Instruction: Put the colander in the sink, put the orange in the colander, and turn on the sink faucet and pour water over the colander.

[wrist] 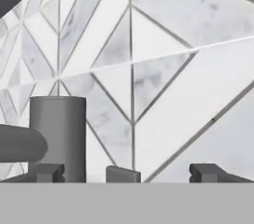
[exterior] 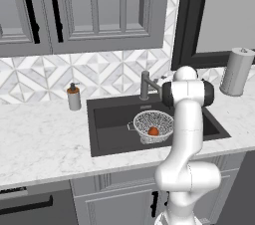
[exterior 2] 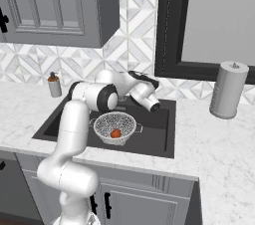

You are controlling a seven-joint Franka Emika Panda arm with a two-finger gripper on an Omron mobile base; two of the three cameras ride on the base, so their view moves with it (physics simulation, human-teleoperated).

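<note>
The colander [exterior: 153, 125] [exterior 2: 115, 127] sits inside the dark sink [exterior: 112, 119] [exterior 2: 154, 124], right of the basin's middle. In its bowl lies the orange [exterior: 153, 131] [exterior 2: 115, 133]. At the back rim stands the sink faucet [exterior: 145, 85], with my arm reaching over the basin just to its right. Seen from the hand, the faucet post [wrist: 58, 134] rises at the left, a dark rounded bar crossing it, with backsplash tiles behind. My gripper [wrist: 128, 173] is open, a grey block showing between its fingertips [wrist: 208, 172], and sits level with the faucet, right of the post.
A grey soap dispenser [exterior: 74, 97] [exterior 2: 55, 86] stands on the marble counter left of the sink. A paper towel roll [exterior: 236, 71] [exterior 2: 228, 89] stands at the right. Grey wall cabinets hang above, and a dark window frame sits behind the sink.
</note>
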